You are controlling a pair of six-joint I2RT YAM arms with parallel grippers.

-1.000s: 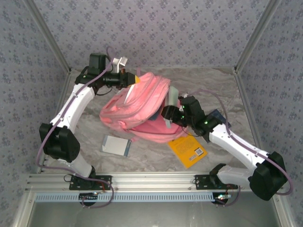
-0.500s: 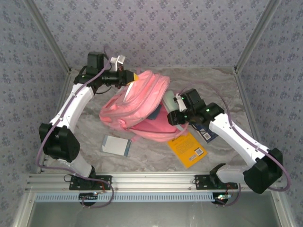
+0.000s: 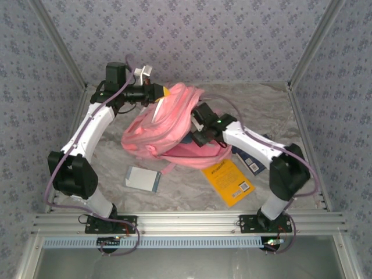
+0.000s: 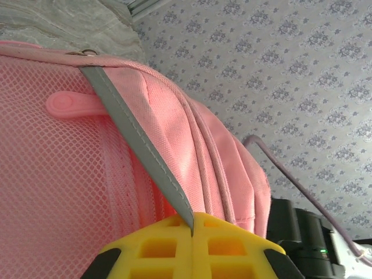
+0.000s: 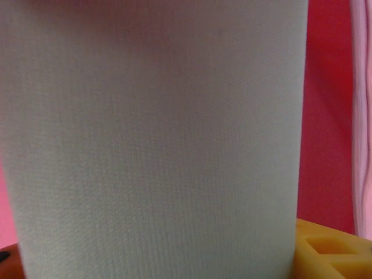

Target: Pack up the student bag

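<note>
The student bag (image 3: pixel 165 125), a pink backpack, lies at the middle of the marbled table (image 3: pixel 186 189), its far end raised off the surface. There the left jaws are pressed together on a grey reflective strip (image 4: pixel 136 145) that runs down the bag's pink mesh side (image 4: pixel 70 192); the strip disappears between the yellow fingers (image 4: pixel 226 244). The right arm (image 3: pixel 256 145) reaches in from the right, and the right jaws are at the bag's open right side. In the right wrist view a pale grey-green, cloth-textured object (image 5: pixel 151 133) stands close against the camera, with the bag's pink lining (image 5: pixel 325 110) behind it; whether the right jaws grip it cannot be told. A yellow book (image 3: pixel 229 181) lies just beside the bag's near right edge, a dark blue book (image 3: pixel 251 158) under the right arm, and a white booklet (image 3: pixel 142 178) near the bag's near left side.
</note>
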